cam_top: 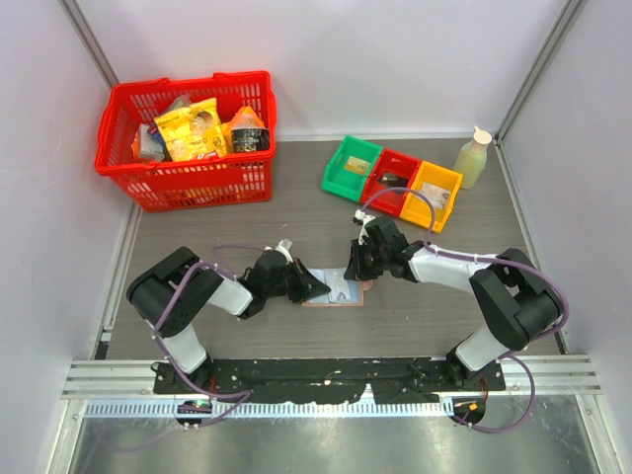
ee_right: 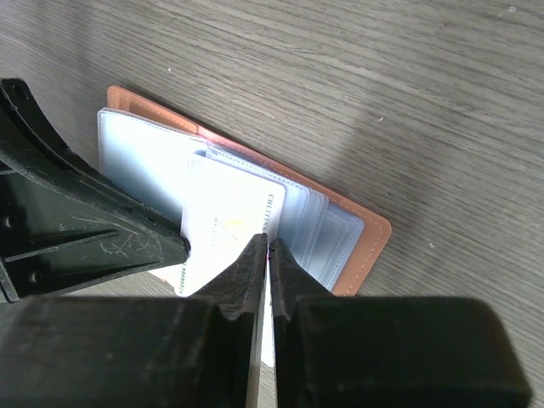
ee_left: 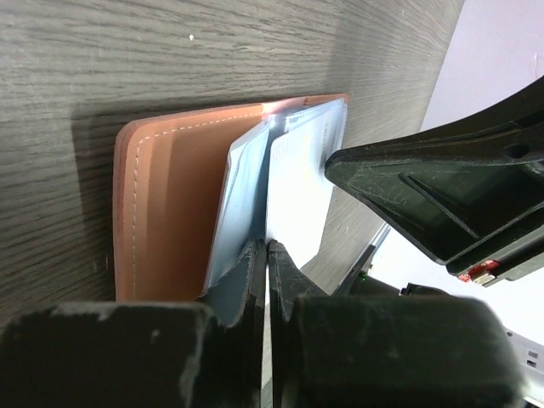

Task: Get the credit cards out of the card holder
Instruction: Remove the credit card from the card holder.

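The card holder [cam_top: 348, 296] lies open on the table between my two grippers, its tan cover [ee_left: 161, 212] [ee_right: 367, 242] underneath and its clear blue sleeves [ee_left: 238, 187] [ee_right: 319, 225] fanned on top. A white credit card [ee_right: 225, 225] [ee_left: 297, 195] sticks partway out of the sleeves. My right gripper [cam_top: 357, 273] [ee_right: 269, 245] is shut, its tips pinching the card's edge. From the other side, my left gripper [cam_top: 314, 288] [ee_left: 269, 248] is shut on the edge of a sleeve page right beside the card.
A red basket [cam_top: 188, 168] of snack packets stands at the back left. Green, red and yellow bins [cam_top: 393, 181] sit at the back right, with a pale green bottle [cam_top: 473, 158] beside them. Walls close in both sides.
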